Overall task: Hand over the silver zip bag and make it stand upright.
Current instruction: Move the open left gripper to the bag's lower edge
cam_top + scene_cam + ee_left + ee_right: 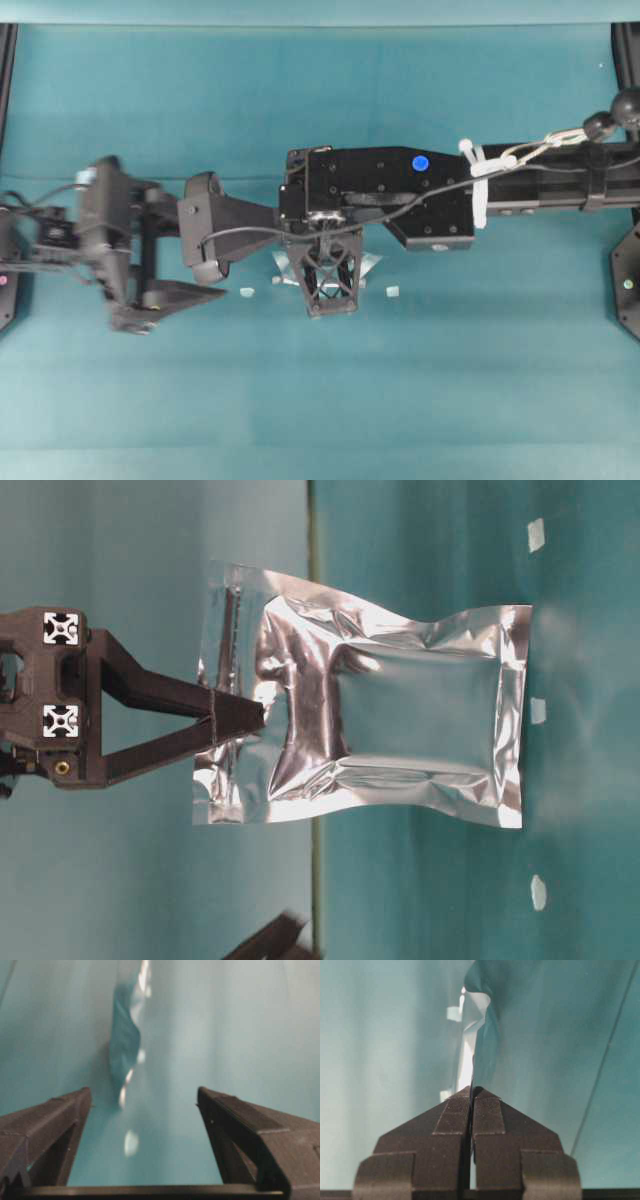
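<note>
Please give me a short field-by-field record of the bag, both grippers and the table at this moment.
silver zip bag: pinched at one sealed end, its far edge at the table
right gripper: shut on the bag's edge
left gripper: jaws wide open, holding nothing, apart from the bag
table: teal surface, a few small pale bits near the bag

Right arm reaches in across the middle, wrist bent straight down, and the right gripper (471, 1094) has its jaws pinched tight on the bag's (400, 720) zip edge. Left gripper (142, 1102) sits just left of the bag, jaws spread wide, holding nothing.
</note>
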Robot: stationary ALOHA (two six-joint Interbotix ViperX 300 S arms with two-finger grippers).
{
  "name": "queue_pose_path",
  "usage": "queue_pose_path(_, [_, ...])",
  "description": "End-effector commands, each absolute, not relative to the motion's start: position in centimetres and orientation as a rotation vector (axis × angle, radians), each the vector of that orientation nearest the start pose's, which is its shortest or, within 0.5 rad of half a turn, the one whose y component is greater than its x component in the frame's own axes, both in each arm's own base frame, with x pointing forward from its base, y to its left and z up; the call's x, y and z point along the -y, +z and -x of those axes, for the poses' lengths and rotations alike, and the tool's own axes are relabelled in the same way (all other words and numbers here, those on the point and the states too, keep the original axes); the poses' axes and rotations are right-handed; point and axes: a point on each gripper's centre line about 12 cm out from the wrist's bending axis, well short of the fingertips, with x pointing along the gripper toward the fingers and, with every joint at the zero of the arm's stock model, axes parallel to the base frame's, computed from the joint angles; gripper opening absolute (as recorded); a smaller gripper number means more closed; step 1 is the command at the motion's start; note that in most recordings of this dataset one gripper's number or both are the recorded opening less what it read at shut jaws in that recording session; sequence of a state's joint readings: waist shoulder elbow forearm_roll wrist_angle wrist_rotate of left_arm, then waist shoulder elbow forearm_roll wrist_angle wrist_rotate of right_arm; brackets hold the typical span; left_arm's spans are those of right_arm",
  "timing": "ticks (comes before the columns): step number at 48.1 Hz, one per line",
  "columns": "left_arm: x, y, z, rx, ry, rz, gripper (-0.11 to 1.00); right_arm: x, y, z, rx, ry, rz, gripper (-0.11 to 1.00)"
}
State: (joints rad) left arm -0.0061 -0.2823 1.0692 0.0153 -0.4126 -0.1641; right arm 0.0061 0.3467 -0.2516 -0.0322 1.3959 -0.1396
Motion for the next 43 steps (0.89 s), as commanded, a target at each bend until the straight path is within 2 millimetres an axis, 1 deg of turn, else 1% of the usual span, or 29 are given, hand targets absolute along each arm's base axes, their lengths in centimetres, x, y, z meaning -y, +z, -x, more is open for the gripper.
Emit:
queue_pose_path(1, [0.2,17.2,-31.0,-0.336,0.014,0.158,0.95,-0.2,24.8,-46.6,-1.471,0.095,0.154,-0.01])
queue_pose_path(5, [0.3,15.9,-31.8,-0.324,0.016,0.180,0.95,-0.2,24.8,-46.7,-1.468,0.094,0.154,-0.01])
queue_pose_path(16, [0.2,14.1,-33.3,-0.295,0.015,0.187,0.95,-0.2,24.9,-46.8,-1.457,0.093,0.153,-0.01])
queue_pose_path(43, [0.0,11.6,-35.1,-0.131,0.002,0.186,0.94,-0.1,24.7,-46.6,-1.462,0.094,0.152,-0.01])
